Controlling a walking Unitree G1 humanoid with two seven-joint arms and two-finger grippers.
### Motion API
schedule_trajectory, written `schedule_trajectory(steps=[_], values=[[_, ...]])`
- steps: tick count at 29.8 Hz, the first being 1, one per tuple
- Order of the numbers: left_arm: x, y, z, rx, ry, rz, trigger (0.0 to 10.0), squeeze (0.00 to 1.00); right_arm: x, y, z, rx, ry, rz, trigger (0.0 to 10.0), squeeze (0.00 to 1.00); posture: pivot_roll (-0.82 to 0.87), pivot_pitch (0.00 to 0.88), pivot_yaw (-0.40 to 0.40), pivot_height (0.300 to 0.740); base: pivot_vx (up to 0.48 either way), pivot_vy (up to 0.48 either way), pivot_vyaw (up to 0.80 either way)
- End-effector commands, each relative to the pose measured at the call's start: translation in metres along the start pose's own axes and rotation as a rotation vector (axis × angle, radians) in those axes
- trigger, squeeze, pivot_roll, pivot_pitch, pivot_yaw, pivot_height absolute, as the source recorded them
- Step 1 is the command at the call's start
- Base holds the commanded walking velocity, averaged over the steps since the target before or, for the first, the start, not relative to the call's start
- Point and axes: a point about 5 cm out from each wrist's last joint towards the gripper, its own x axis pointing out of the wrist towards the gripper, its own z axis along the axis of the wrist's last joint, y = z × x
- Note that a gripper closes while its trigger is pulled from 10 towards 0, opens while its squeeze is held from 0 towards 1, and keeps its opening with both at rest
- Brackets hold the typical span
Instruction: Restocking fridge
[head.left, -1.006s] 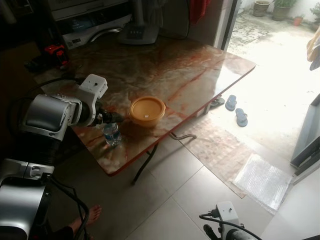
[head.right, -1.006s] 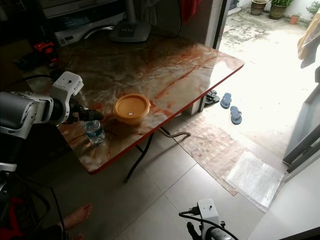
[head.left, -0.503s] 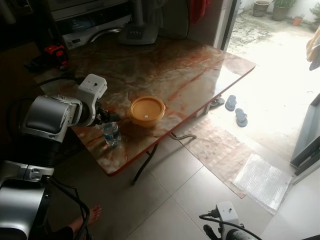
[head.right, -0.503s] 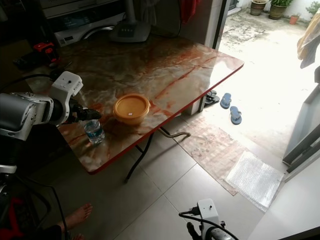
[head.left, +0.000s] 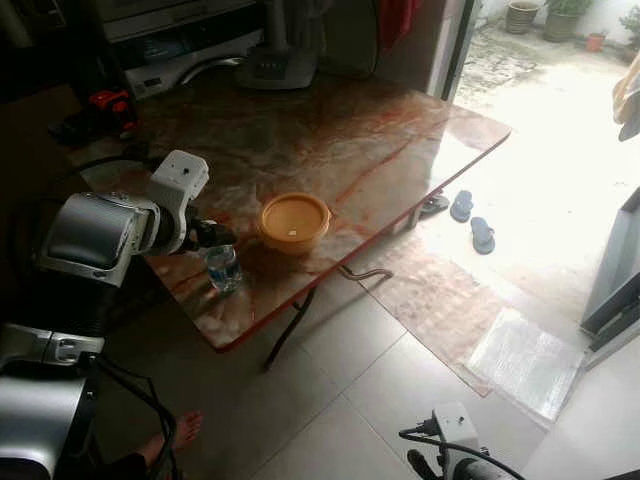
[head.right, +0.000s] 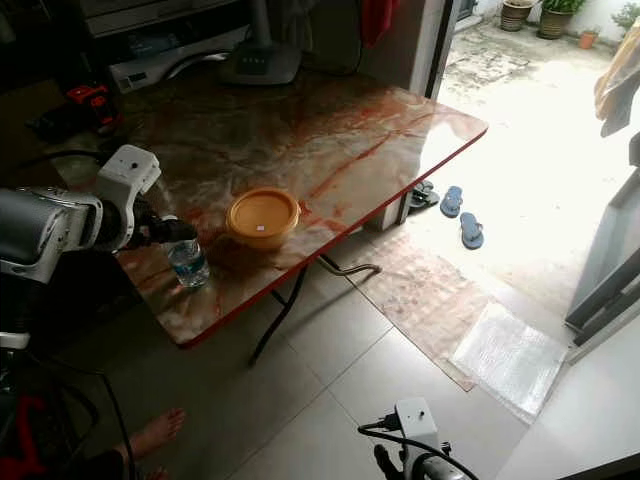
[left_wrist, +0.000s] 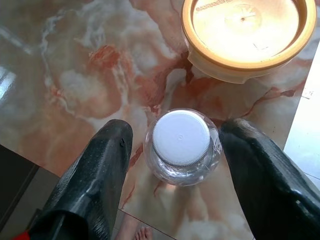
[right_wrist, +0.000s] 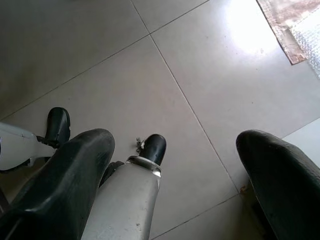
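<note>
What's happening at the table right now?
The left gripper hovers open over the water bottle near the front edge of the marble-patterned table, one finger on each side of the white cap, not gripping. The orange lidded container sits just beyond the bottle. The right gripper hangs open over the tiled floor.

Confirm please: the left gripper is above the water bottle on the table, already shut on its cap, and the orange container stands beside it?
Not quite: the left gripper is open, its fingers apart from the water bottle, as the left wrist view shows. The orange container does stand beside it on the table.
</note>
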Motion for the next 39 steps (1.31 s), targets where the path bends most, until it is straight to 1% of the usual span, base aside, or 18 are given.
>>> schedule_trajectory(steps=[1,3,4,5,6,10,14,15,28,29,30,32,34,38,39], values=[[-0.0045,0.0082,-0.0035,0.002,0.002,0.045,6.9,0.0,-0.0003,0.0005,-0.0046,-0.009,0.018,0.004,10.0,0.0,0.02,0.02,0.027,0.74,0.0,0.0,0.0],[-0.0044,0.0084,-0.0039,0.002,0.003,0.047,6.9,0.0,-0.0003,0.0005,-0.0046,-0.009,0.018,0.004,10.0,0.0,0.02,0.02,0.027,0.74,0.0,0.0,0.0],[-0.0039,0.008,-0.005,-0.003,0.003,0.045,2.7,0.0,-0.0003,0.0005,-0.0046,-0.008,0.017,0.005,10.0,0.0,0.02,0.021,0.027,0.74,0.0,0.0,0.0],[-0.0037,0.0078,-0.0054,-0.005,0.003,0.043,1.6,0.0,-0.0004,0.0005,-0.0046,-0.008,0.017,0.005,10.0,0.0,0.02,0.021,0.027,0.74,0.0,0.0,0.0],[-0.0035,0.0076,-0.0058,-0.007,0.003,0.043,1.2,0.0,-0.0004,0.0005,-0.0046,-0.009,0.018,0.007,10.0,0.0,0.02,0.021,0.027,0.74,0.0,0.0,0.0],[-0.003,0.0076,-0.0062,-0.007,0.002,0.044,1.4,0.0,-0.0004,0.0003,-0.0044,-0.01,0.018,0.007,10.0,0.0,0.02,0.023,0.025,0.74,0.0,0.0,0.0],[-0.0027,0.0077,-0.0069,-0.008,0.003,0.044,1.1,0.0,-0.0005,0.0,-0.0043,-0.018,0.019,0.01,10.0,0.0,0.02,0.026,0.024,0.74,0.0,0.0,0.0],[-0.0026,0.0079,-0.0073,-0.008,0.004,0.044,0.0,0.0,-0.0005,0.0,-0.0043,-0.018,0.02,0.01,10.0,0.0,0.02,0.025,0.024,0.74,0.0,0.0,0.0],[-0.0006,0.0038,-0.01,0.001,-0.001,0.028,0.1,0.0,-0.0006,-0.0004,-0.0043,-0.021,0.022,0.013,10.0,0.0,0.01,0.029,0.019,0.74,0.0,0.0,0.0],[-0.001,0.0034,-0.0098,0.007,-0.002,0.025,2.0,0.0,-0.0006,-0.0004,-0.0042,-0.022,0.022,0.013,10.0,0.0,0.01,0.029,0.019,0.74,0.0,0.0,0.0],[-0.0012,0.0036,-0.0094,0.017,-0.005,0.027,10.0,0.0,-0.0006,-0.0004,-0.0043,-0.022,0.023,0.014,10.0,0.0,0.01,0.029,0.019,0.74,0.0,0.0,0.0],[-0.0012,0.0037,-0.0093,0.021,-0.007,0.028,10.0,0.0,-0.0006,-0.0004,-0.0043,-0.022,0.023,0.014,10.0,0.0,0.01,0.029,0.019,0.74,0.0,0.0,0.0],[-0.0017,0.0043,-0.0086,0.054,-0.012,0.033,10.0,0.0,-0.0006,-0.0003,-0.0043,-0.022,0.024,0.014,10.0,0.0,0.02,0.031,0.019,0.74,0.0,0.0,0.0],[-0.0016,0.0044,-0.0082,0.067,-0.024,0.035,10.0,0.0,-0.0006,-0.0003,-0.0042,-0.022,0.024,0.014,10.0,0.0,0.01,0.031,0.019,0.74,0.0,0.0,0.0],[-0.0011,0.0049,-0.0086,0.066,-0.025,0.039,10.0,0.14,-0.0005,-0.0003,-0.0042,-0.022,0.024,0.014,10.0,0.0,0.01,0.031,0.019,0.74,0.0,0.0,0.0]])
